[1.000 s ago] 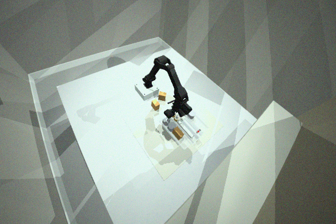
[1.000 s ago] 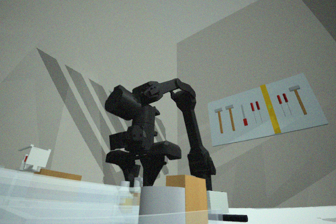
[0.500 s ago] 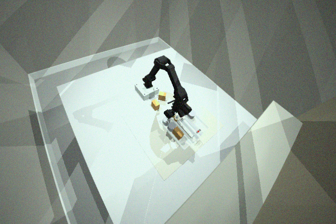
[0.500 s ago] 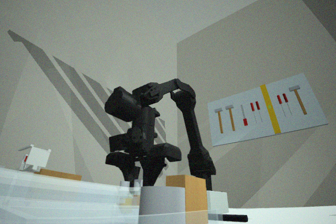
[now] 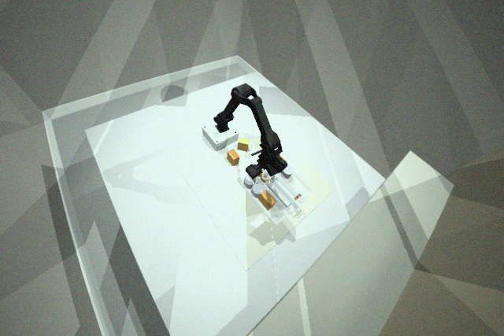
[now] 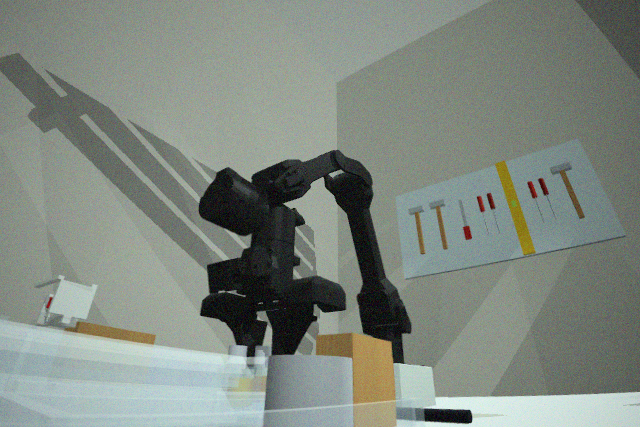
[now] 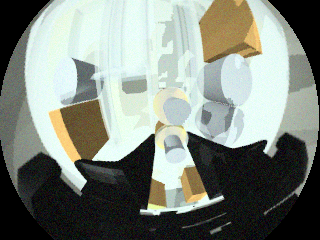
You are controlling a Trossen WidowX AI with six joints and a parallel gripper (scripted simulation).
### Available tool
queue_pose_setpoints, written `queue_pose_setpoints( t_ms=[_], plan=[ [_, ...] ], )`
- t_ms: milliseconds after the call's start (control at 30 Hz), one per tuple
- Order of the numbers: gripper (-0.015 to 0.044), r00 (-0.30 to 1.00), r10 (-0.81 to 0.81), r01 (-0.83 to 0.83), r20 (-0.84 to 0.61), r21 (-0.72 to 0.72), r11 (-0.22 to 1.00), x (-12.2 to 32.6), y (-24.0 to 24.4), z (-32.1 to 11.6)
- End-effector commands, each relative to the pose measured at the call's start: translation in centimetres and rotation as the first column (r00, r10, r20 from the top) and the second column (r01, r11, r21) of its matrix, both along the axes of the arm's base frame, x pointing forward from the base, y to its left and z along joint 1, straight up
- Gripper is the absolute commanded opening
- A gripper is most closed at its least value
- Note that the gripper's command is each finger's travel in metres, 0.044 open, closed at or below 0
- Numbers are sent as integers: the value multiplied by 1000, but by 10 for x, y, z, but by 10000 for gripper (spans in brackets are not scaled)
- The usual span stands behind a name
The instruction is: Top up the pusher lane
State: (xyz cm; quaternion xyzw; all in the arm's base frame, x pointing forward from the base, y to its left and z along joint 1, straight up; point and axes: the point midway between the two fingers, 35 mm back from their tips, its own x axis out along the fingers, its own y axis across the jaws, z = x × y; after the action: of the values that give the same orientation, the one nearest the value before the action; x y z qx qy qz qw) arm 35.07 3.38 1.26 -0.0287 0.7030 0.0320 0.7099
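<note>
My gripper points down at the front end of the sprung lane and is shut on a small jar with a grey cap. A like jar, with a pale amber body and grey cap, stands in the lane just behind the held one. The two caps look about level in the exterior view. Whether the jars touch, and whether the held one rests on the lane floor, cannot be told. The front stop and pusher plate are not clearly visible.
Beside the lane stand grey cylinders and wooden blocks. Two smaller blocks lie between the lanes and the white box by the arm base. A black rod lies nearby.
</note>
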Motion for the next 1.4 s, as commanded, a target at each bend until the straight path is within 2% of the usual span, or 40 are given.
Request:
queue_pose_setpoints(
  t_ms=[0, 1367],
  plan=[
    [0, 1000, 2, -2, 16, -3, 1000, 3, 0, -1],
    [0, 1000, 2, -2, 16, -3, 1000, -3, -1, -4]
  ],
)
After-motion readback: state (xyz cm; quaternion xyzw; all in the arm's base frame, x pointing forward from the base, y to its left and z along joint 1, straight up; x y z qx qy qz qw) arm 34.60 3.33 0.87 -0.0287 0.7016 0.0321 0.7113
